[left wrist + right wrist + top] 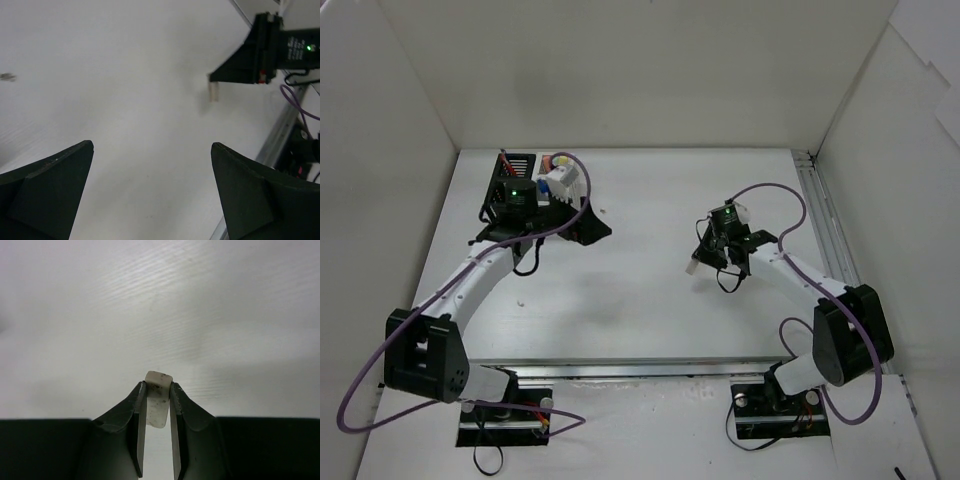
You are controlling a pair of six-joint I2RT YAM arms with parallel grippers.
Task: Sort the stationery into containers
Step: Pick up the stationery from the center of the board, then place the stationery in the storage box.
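A small beige eraser (159, 399) stands upright between the fingers of my right gripper (158, 385), which is shut on it. From above, that gripper (703, 263) is right of the table's middle, with the eraser (692, 267) at its tip just above the surface. The joined containers stand at the back left: the black one (517, 163) has a red pen in it, the white one (563, 178) holds highlighters. My left gripper (548, 228) hovers just in front of them and partly covers them, open wide (152, 145) and holding nothing. It looks across at the eraser (214, 92).
A metal rail (825, 220) runs along the table's right edge. White walls close in the back and both sides. A tiny speck (520, 298) lies on the table near the left arm.
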